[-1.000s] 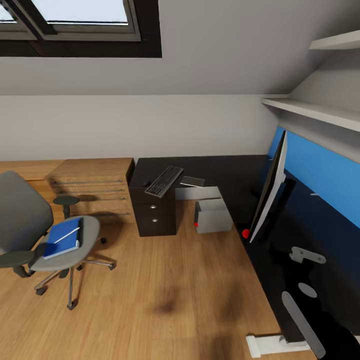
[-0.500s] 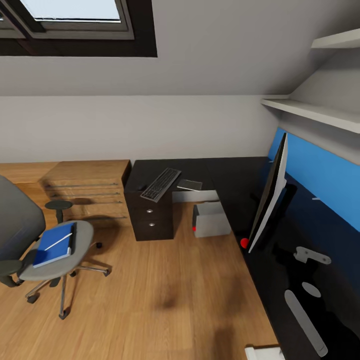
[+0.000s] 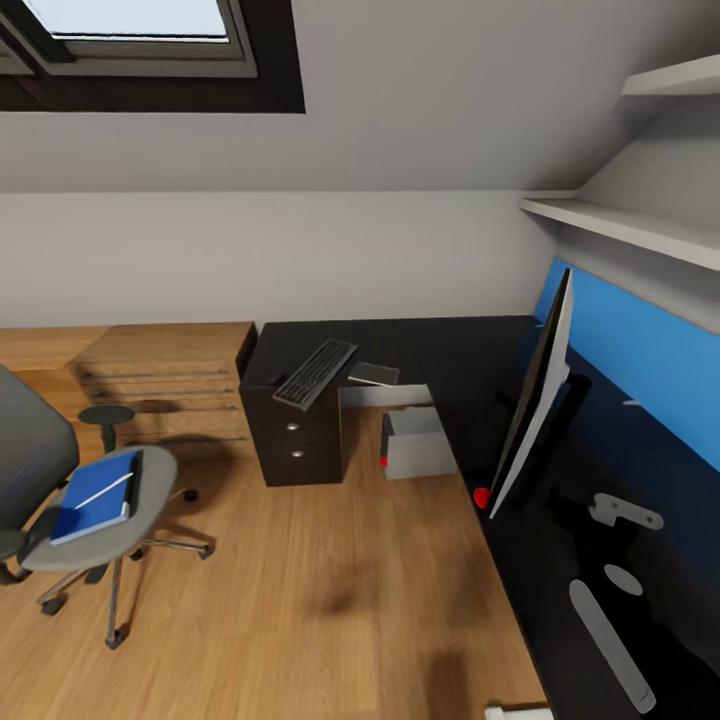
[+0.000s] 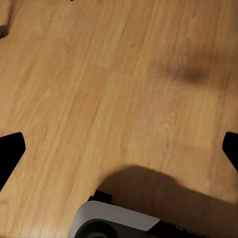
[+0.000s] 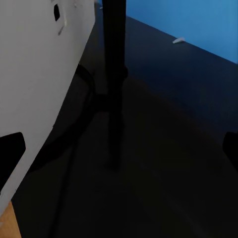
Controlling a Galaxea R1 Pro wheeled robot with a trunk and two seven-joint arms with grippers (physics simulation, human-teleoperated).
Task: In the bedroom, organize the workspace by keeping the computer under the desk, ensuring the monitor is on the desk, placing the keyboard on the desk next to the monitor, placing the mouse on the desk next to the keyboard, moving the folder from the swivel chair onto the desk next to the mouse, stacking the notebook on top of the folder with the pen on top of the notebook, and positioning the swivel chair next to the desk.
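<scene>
Resting on swivel chair (image 3: 120, 505) seat: blue folder (image 3: 95, 497) with white pen (image 3: 104, 490) on top. Lying on black worktop (image 3: 470, 385): keyboard (image 3: 316, 372), notebook (image 3: 374, 374) beside it; monitor (image 3: 535, 395) upright. Computer (image 3: 415, 443) beneath. Left pincer (image 4: 119, 148) and right pincer (image 5: 119, 148) both spread apart.

the left gripper (image 4: 119, 148) shows 2 black fingertips (image 4: 11, 148) with blunt, angled ends. below them sits a rounded pale grey body part (image 4: 116, 223) on a black base. the right gripper (image 5: 119, 148) has 2 matching black fingertips (image 5: 11, 148).
</scene>
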